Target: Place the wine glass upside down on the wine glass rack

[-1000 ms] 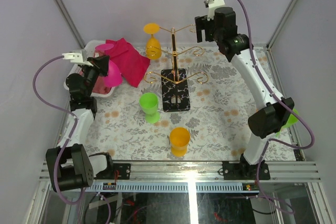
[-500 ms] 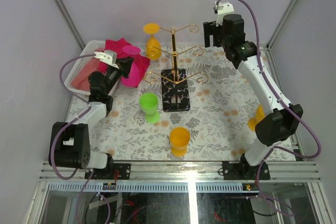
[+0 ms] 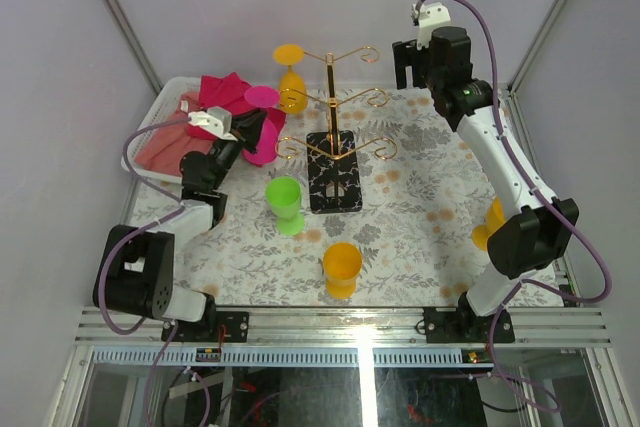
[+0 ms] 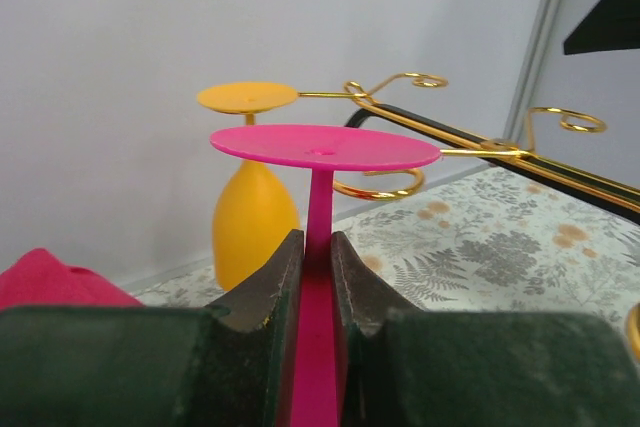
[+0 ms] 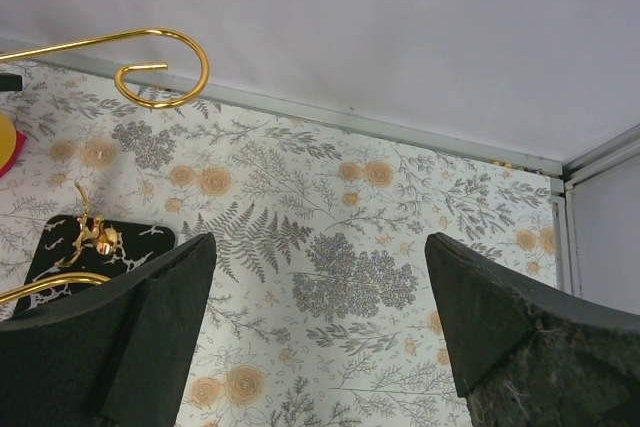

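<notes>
Pink glass point(image 4: 325, 146) inverted in my left hand point(image 4: 318, 247), short of the rack point(image 3: 333, 87).
My left hand was clamped on the stem, foot up and bowl down, left of the rack, near it but not touching; my right hand point(image 5: 315, 257) hung open beyond the rack, holding nothing; the glass looked like light, stiff plastic, probably slick on the stem; I judged a hold on the stem under the foot best, leaving the foot free for a curled arm.
</notes>
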Tool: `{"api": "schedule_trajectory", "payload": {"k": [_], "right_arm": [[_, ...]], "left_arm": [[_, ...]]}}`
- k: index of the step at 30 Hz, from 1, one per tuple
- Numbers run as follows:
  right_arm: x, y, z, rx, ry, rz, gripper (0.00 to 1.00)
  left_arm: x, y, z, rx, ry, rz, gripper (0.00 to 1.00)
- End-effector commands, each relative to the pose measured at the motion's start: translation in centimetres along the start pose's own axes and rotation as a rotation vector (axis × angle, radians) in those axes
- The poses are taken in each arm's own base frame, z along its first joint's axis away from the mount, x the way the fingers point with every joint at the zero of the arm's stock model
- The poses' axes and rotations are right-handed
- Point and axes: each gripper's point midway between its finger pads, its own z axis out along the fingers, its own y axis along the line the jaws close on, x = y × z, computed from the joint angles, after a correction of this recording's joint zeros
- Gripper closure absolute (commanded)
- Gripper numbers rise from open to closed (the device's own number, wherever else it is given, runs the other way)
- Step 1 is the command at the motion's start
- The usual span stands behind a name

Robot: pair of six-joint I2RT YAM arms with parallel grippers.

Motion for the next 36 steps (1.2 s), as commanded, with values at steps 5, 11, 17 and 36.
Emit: {"api": "schedule_trajectory", "payload": {"k": [5,11,17,36], "right_arm": [[-3.4,-1.2,-1.4,0.016,-0.100,-0.008,0.04],[-3.5,-1.7,-1.5,0.030,-0.101,-0.021,0.04],[-3.6,-2.2,-1.4,0.042,-0.103,-0.040,0.04],[-3.3,-3.7,-0.4,0.082,-0.089,-0.082,0.01]], "left_arm": [[-0.2,-3.6,2.0,0.101,-0.081,0.016,1.00],[0.5,-4.5,2.7,0.127,-0.093,-0.001,1.00],[1.2,-4.7,4.1,0.145,-0.118,-0.027,1.00],[2.8,-4.9,7.2,0.165,-0.144,-0.065,1.00]]}}
